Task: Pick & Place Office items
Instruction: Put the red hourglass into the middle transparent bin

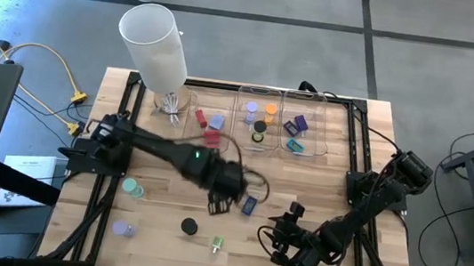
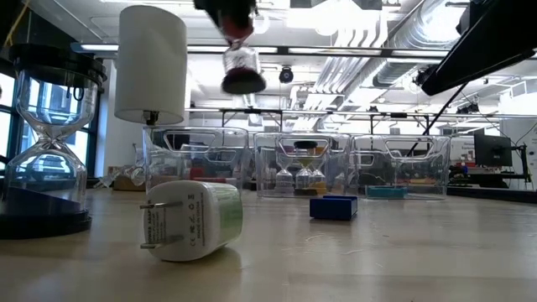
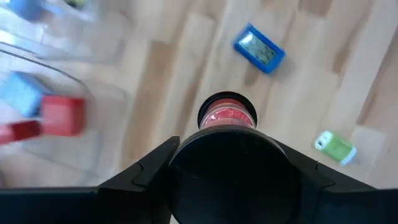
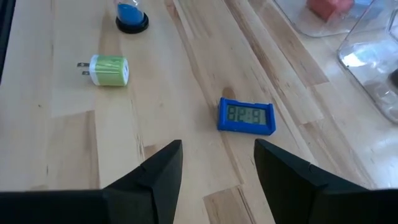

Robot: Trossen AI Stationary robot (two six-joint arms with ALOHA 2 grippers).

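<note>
The left gripper (image 1: 220,201) hangs above the middle of the light wooden table (image 1: 152,249), its dark fingers (image 3: 149,174) clamped on a small hourglass with black end caps and red sand (image 3: 227,116), which is lifted clear of the wood and shows high up in the low view. Just beside it on the table lies a small blue rectangular digital clock (image 4: 246,116). Nearer the front edge sit a green-and-white plug adapter (image 4: 107,70), lying on its side, and a black-capped hourglass with blue sand (image 4: 131,15), standing upright. A teal-capped piece (image 1: 132,187) and a lavender-capped piece (image 1: 122,228) rest on the left part of the table. Three clear rectangular plastic trays (image 1: 270,94) line the far edge, holding red, blue, purple, orange and teal pieces. A tall white translucent cylinder (image 1: 155,46) stands at the far left corner. The right gripper (image 1: 281,238) hovers low over the right front area, its jaws apart and holding nothing.
</note>
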